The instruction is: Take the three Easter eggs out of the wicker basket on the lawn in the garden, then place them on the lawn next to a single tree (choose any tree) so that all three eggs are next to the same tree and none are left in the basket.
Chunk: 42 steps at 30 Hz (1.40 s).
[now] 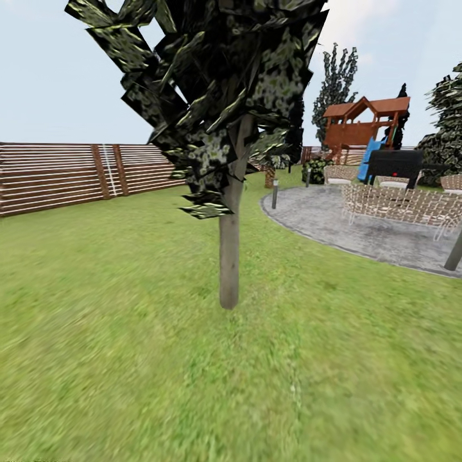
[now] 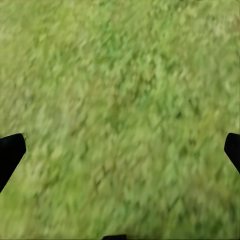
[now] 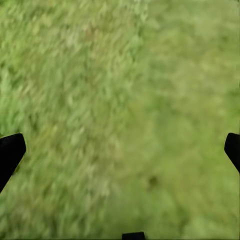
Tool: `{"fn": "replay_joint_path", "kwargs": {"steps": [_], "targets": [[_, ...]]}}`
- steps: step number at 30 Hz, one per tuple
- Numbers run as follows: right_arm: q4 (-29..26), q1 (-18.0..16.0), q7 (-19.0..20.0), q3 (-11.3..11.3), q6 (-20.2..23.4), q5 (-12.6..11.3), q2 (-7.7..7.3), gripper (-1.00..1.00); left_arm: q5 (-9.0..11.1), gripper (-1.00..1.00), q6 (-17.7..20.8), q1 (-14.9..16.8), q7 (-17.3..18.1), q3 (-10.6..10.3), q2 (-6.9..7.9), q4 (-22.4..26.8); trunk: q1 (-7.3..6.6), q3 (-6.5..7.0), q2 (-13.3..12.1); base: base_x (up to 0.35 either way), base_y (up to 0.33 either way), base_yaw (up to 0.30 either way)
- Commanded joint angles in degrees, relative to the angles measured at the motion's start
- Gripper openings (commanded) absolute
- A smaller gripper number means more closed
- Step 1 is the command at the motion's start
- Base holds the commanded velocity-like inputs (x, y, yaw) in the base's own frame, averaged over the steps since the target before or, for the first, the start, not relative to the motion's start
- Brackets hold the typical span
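Garden lawn spread below both wrist cameras, bare grass between each pair of fingertips. Left jaws stood wide, holding nothing; right jaws likewise wide and empty. Ahead of both, roughly midway between the arms, rose a thin-trunked tree. Eggs and basket lay somewhere out of sight, direction unknowable.

Matt mottled grass lawn; rough grey-brown bark trunk; beyond the trunk, slatted wood fence, grey stone patio
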<state>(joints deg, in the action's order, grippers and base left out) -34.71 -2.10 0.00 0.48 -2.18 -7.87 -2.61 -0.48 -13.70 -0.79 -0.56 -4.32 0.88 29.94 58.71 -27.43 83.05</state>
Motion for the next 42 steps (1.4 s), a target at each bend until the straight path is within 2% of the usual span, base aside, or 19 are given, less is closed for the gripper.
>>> {"fn": "replay_joint_path", "kwargs": {"steps": [1,13,31,42], "targets": [[-0.01,-0.01,-0.04,0.05,-0.19,-0.56,-0.02,1.00,-0.05,1.00,-0.10,0.00,-0.06,-0.21,0.07,0.04,0.01,-0.05,0.03,0.172,0.263,0.212],[0.03,-0.01,-0.08,0.05,-0.19,-0.53,-0.03,1.00,-0.03,1.00,-0.07,0.00,-0.15,-0.19,0.23,0.03,0.01,-0.05,0.03,0.265,0.179,0.272],[0.08,-0.01,-0.08,0.05,-0.19,-0.53,-0.03,1.00,0.20,1.00,-0.04,0.00,-0.15,-0.16,-0.08,0.03,0.01,-0.05,0.03,0.329,0.027,0.281],[0.00,-0.01,-0.08,0.03,-0.19,-0.54,-0.09,1.00,0.26,1.00,-0.01,0.00,-0.22,-0.16,-0.17,0.03,0.01,-0.05,0.03,0.313,0.149,0.281]]}}
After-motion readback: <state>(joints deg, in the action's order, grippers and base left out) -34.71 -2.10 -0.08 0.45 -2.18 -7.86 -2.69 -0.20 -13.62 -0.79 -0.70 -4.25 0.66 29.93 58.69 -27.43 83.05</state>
